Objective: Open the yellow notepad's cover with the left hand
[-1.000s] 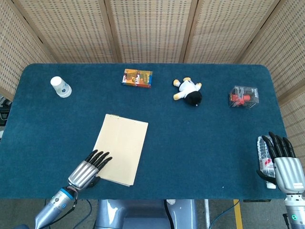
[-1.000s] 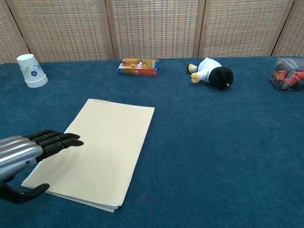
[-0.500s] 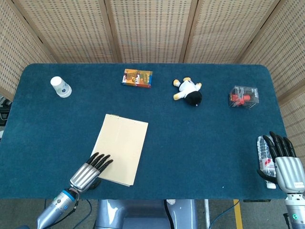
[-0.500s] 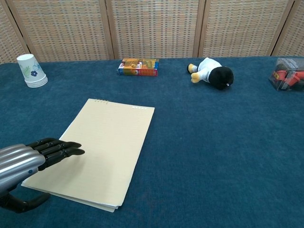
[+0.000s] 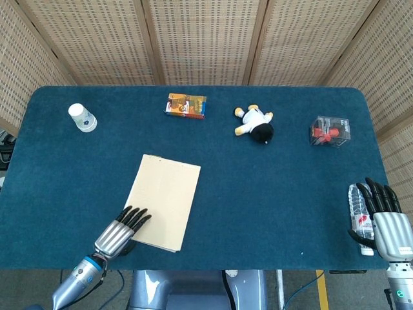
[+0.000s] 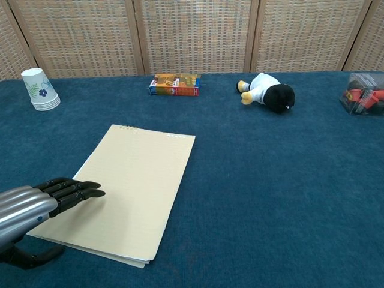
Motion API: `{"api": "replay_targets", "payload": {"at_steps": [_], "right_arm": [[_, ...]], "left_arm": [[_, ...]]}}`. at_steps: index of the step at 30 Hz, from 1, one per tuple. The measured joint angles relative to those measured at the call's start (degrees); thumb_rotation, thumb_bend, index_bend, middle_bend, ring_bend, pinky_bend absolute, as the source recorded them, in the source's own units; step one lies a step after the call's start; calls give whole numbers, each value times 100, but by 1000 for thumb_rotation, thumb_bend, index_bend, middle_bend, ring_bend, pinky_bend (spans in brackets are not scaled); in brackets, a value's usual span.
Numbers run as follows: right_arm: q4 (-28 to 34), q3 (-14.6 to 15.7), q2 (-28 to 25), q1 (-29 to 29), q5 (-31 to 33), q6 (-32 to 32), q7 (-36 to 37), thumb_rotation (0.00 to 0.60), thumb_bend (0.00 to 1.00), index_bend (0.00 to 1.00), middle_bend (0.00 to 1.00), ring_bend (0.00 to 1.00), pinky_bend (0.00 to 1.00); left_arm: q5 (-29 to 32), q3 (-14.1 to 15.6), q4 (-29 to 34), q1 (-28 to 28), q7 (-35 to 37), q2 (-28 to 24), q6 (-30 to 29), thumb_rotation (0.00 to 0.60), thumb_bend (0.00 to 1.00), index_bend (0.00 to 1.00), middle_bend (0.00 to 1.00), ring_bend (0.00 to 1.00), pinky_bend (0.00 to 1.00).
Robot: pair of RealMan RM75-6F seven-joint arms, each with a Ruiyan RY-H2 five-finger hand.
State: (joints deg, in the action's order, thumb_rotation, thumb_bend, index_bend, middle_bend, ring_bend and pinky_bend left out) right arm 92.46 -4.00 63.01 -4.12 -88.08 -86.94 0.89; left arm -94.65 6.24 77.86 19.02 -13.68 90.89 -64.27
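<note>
The yellow notepad (image 5: 164, 200) lies flat and closed on the blue table, left of centre, also seen in the chest view (image 6: 129, 186). My left hand (image 5: 119, 232) is at the pad's near left corner, fingers stretched over the cover's edge, thumb below the pad's edge near the table; in the chest view the left hand (image 6: 36, 207) shows the same. It holds nothing. My right hand (image 5: 387, 223) hovers at the table's near right corner, fingers extended, beside a plastic bottle (image 5: 358, 216).
A paper cup (image 5: 82, 117) stands at the far left. A colourful box (image 5: 186, 105), a plush penguin (image 5: 256, 124) and a clear box with red contents (image 5: 330, 130) line the far side. The table edge (image 5: 213, 268) runs just behind the left hand.
My left hand has slid slightly toward the near edge and lowered, with the thumb dropping below the pad's corner. The notepad and right hand have not moved.
</note>
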Motion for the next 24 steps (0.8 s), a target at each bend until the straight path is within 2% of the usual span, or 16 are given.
{"api": "replay_targets", "payload": {"at_steps": [14,21,24], "right_arm": [[3,4,1,-1,-5,-2,-2,600,0,0,0,0,0],[5,8,-6,-4,-14,3,37,600,0,0,0,0,0],[3,10,-14,-6,-16,10,68,600,0,0,0,0,0]], "left_arm": [[104,-13,-109,65,-7,81,3,600,438,0,0,0,0],[154,-42,-161,89,-22,133,-21,600,577,0,0,0,0],[173,-73,-161,103,19,133,-50,600,585,0,0,0,0]]}}
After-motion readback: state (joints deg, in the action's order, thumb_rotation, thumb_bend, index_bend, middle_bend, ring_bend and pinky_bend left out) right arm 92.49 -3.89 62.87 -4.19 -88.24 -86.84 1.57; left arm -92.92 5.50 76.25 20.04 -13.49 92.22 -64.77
